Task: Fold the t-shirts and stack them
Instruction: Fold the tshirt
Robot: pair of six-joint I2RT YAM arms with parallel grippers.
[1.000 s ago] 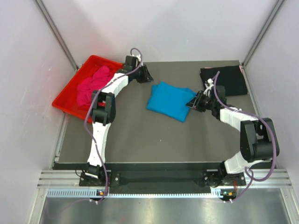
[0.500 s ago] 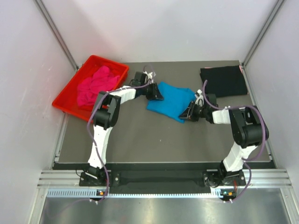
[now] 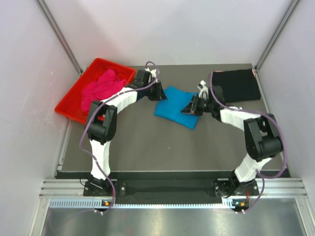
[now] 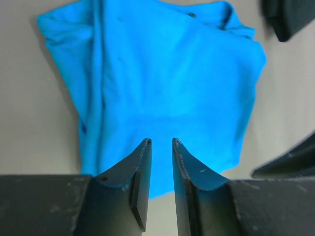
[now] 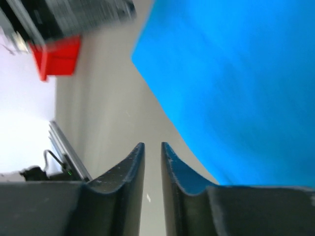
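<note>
At desk (image 3: 147, 147) centre, flat t-shirt (image 3: 173, 109) flanked by left claw (image 3: 160, 92) at its far-left corner and right claw (image 3: 189, 107) at its right edge; far left, tray (image 3: 66, 107) holding bunched t-shirt (image 3: 101, 88); far right, folded t-shirt (image 3: 238, 86).

A lab robot cell: white enclosure walls (image 3: 162, 29), aluminium base rail (image 3: 64, 189).

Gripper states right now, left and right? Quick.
Left gripper: open by a narrow gap, empty, pointed at the folded turquoise-blue cloth t-shirt.
Right gripper: open by a narrow gap, empty, beside that t-shirt's edge.
</note>
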